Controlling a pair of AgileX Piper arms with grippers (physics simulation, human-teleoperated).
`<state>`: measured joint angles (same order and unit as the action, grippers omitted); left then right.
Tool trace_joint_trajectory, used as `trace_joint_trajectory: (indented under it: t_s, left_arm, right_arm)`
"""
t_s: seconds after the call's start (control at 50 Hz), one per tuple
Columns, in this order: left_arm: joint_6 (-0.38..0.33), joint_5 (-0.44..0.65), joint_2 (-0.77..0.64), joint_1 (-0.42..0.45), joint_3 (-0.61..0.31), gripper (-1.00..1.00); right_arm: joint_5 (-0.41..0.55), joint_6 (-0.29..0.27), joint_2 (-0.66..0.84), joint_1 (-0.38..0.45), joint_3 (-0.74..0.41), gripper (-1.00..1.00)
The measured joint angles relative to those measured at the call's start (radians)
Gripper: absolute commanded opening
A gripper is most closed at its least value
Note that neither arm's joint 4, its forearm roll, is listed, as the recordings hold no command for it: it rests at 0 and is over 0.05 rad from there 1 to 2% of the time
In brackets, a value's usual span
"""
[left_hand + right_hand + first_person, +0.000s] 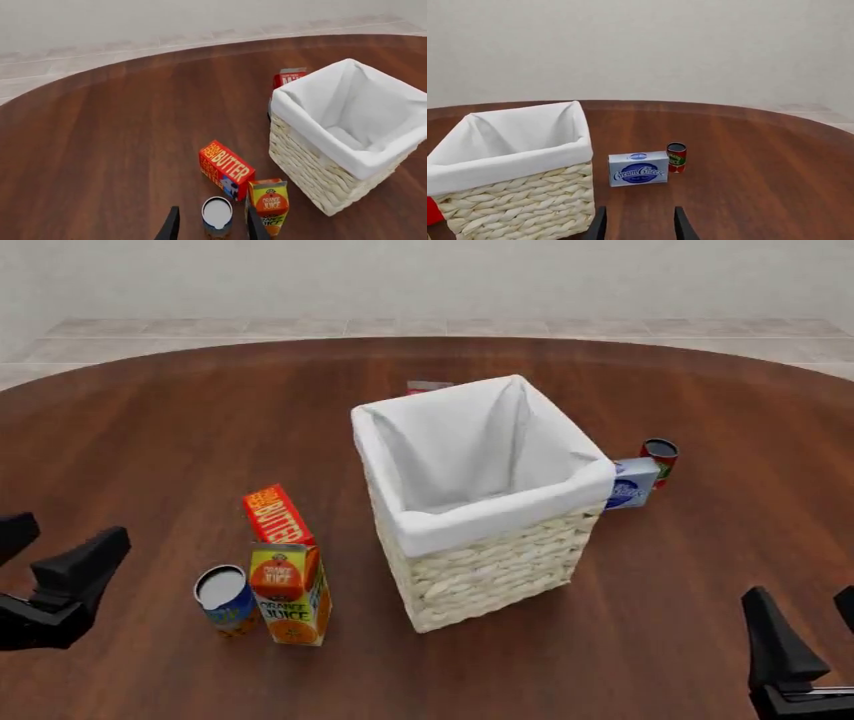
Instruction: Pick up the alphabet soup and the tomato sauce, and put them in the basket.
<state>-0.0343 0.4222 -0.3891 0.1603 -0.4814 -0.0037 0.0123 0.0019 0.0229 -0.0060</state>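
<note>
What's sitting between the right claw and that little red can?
Only the cream cheese box, just beside the tomato sauce; the right wrist view shows bare table before the right gripper.

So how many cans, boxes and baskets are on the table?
Cans: 2, the alphabet soup and the tomato sauce
Boxes and cartons: 4, butter, orange juice, cream cheese, a red box behind the basket
Baskets: 1
Total: 7

The front view looks forward and down from above the arms' side of the counter (160,410), with the basket (487,560) central. The left wrist view faces the basket (313,170) from about eight o'clock; the right wrist view sits lower, facing the basket (520,210) from about four o'clock. All three views share it.
</note>
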Motion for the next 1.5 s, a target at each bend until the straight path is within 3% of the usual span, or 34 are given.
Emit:
trace_joint_trajectory:
  t_s: [0.48,1.08,1.5]
  left_arm:
    - [0.049,0.039,-0.008,0.127,0.058,1.0]
    - [-0.038,-0.08,-0.205,0.067,0.13,1.0]
    - [-0.077,-0.24,-0.376,0.046,0.169,1.0]
  right_arm:
    - [0.001,0.0,0.003,0.002,0.002,1.0]
    - [0.005,-0.001,0.001,0.003,0.002,1.0]
    - [0.005,0.003,0.002,0.007,0.003,1.0]
